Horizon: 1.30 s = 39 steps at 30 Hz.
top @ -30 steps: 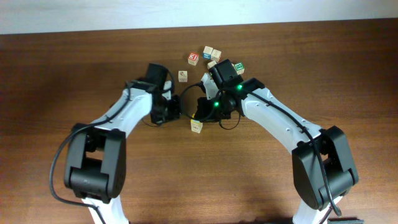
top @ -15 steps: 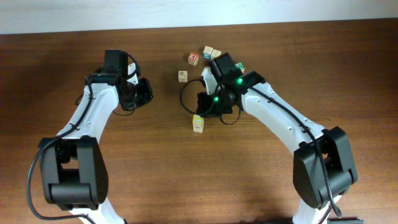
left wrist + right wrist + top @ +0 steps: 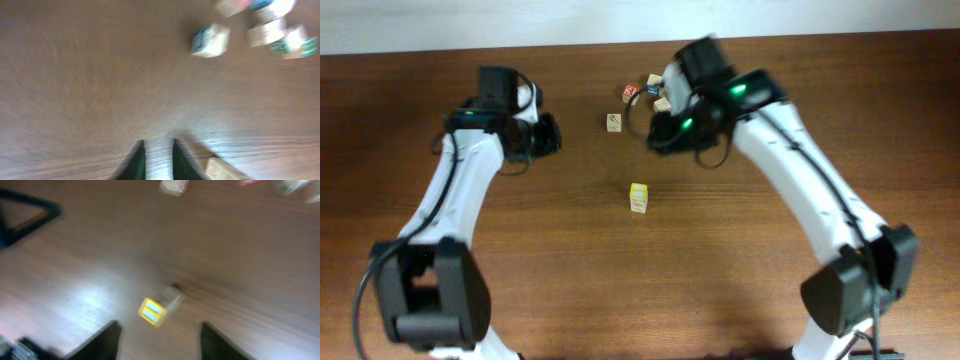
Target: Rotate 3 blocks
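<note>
Right pincer (image 3: 160, 326) spread, empty — yellow-faced block (image 3: 160, 306) sits askew, yellow face toward it.

The tabletop (image 3: 570, 280) carries a stack of two blocks near its middle, well apart from the others. Behind it, toward the far edge, a single block (image 3: 613, 122) stands by itself. Just behind and right of that, a cluster of blocks (image 3: 652, 84) sits close together (partly under the right arm). The left gripper (image 3: 548, 135) is left of the single block, and the right gripper (image 3: 662, 135) is to its right, behind the stack.
</note>
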Tool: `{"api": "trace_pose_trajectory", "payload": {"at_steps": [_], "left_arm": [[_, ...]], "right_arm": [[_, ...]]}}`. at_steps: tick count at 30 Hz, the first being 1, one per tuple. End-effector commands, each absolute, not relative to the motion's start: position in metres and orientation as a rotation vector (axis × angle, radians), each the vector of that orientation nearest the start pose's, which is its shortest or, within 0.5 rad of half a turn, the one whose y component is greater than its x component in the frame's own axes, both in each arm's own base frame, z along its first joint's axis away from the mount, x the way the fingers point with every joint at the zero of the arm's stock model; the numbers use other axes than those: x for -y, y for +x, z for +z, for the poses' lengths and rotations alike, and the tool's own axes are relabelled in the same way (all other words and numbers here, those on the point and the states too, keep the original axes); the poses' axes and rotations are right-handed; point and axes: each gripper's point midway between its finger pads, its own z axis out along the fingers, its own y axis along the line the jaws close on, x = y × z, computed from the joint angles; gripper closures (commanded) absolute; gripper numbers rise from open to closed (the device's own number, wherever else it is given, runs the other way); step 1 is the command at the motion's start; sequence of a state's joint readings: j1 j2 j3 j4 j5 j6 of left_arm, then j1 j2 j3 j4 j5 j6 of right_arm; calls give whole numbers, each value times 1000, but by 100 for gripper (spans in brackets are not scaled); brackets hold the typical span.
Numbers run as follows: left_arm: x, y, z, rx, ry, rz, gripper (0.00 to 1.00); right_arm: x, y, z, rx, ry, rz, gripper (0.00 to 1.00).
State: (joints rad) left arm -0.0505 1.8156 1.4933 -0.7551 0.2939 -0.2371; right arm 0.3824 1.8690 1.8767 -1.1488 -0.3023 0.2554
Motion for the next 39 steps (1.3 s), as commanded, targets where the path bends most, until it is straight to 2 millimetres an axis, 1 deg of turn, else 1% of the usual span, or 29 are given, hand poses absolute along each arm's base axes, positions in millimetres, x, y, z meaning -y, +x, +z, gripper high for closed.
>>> {"api": "trace_pose_trajectory", "payload": {"at_steps": [1,2,3,4,5,7,8,9,12,14,16,17,19,20,25,28,30,33,34,38,39], "left_arm": [[61,446,231,-2423,22,-369,28],[56,443,239,-2406,12,-337,1],[54,440,244,-2400,8,-320,1],[53,437,245,-2403,4,-313,1],[52,436,245,-2406,3,-310,1],[52,436,245,-2408,1,-306,1],[52,436,245,-2408,1,-306,1],[52,436,245,-2408,1,-306,1],[52,436,245,-2408,1,-306,1],[52,436,245,-2408,1,-306,1],[52,436,245,-2408,1,-306,1],[52,436,245,-2408,1,-306,1],[52,436,245,-2408,1,-306,1],[52,436,245,-2408,1,-306,1],[52,436,245,-2408,1,-306,1],[52,436,245,-2408,1,-306,1],[52,436,245,-2408,1,-306,1],[52,436,245,-2408,1,-306,1],[52,436,245,-2408,1,-306,1],[52,436,245,-2408,1,-306,1],[52,436,245,-2408,1,-306,1]], "right_arm": [[-141,392,296,-2577,-161,336,30],[-125,386,309,-2560,-142,296,22],[-114,380,316,-2549,-117,270,18],[-97,370,327,-2537,-77,227,17],[-86,362,332,-2533,-52,195,14],[-62,341,344,-2528,5,115,3],[-55,331,348,-2527,22,92,1],[-48,320,353,-2524,36,72,2],[-39,295,360,-2527,47,45,2],[-35,274,361,-2556,46,36,2],[-33,263,360,-2575,45,31,2],[-33,261,360,-2577,45,30,2],[-10,263,363,-2551,93,-137,2],[-6,264,363,-2547,102,-171,2],[-6,265,362,-2550,103,-178,2],[-7,263,358,-2577,96,-175,2],[-3,266,361,-2553,114,-185,2],[5,279,371,-2449,178,-159,2],[10,286,374,-2373,207,-132,2],[4,293,360,-2215,67,-69,2],[4,294,355,-2178,68,-58,2]]}}
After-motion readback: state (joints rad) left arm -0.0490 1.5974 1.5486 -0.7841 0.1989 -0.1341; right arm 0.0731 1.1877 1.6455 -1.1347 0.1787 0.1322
